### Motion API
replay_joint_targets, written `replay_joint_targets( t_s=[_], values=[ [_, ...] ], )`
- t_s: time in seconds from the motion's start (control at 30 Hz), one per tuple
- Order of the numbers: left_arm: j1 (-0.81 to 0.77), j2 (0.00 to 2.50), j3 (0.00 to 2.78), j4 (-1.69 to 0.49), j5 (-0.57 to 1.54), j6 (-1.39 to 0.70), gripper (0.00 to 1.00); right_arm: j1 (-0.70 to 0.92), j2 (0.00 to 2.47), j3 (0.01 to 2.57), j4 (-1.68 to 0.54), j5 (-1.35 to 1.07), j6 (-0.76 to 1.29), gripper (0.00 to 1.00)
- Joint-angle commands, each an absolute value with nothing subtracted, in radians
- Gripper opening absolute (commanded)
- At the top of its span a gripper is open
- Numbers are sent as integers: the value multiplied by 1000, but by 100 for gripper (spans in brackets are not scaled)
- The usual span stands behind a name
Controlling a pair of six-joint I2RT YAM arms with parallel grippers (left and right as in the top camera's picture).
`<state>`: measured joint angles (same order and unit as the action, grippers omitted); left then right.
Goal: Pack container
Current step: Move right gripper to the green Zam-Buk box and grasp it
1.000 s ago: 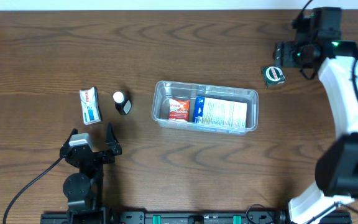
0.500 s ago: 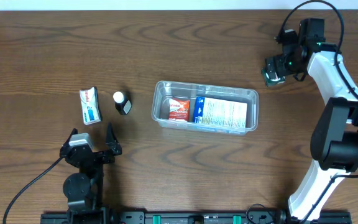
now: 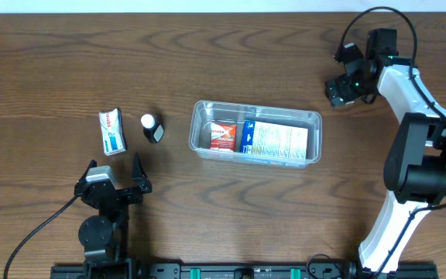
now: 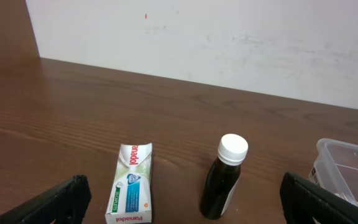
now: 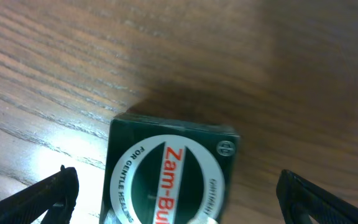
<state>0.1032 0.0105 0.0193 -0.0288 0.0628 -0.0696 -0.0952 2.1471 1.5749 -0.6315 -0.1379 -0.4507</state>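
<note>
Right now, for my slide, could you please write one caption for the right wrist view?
Open right end effector hovers over a green Zam-Buk box on the wooden table.

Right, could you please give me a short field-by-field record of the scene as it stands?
container: mid-table, holds red-white packet and blue-white box
left of it: Panadol box; dark bottle, upright
right gripper: open, fingers either side of green Zam-Buk box
left gripper: open, empty
</note>
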Motion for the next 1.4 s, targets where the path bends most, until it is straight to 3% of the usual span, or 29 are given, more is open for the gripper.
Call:
replay_joint_targets(
  t_s=[0.0,0.1,0.3,0.73,0.97,1.37],
  values=[
    [105,5,4,-65,66,-52,98,-100,2161,1572,-630,-170,-465,99],
    [105,5,4,-65,66,-52,98,-100,2167,1567,-627,-169,-464,98],
    [105,5,4,-65,66,-52,98,-100,2181,1562,-619,-169,-450,75],
    [105,5,4,-65,66,-52,98,-99,2220,1561,-618,-173,-442,72],
    [105,5,4,-65,66,-52,98,-99,2220,1561,-616,-173,-442,54],
    [105,5,4,-65,66,-52,98,-98,2186,1625,-656,-196,-270,52]
  ],
)
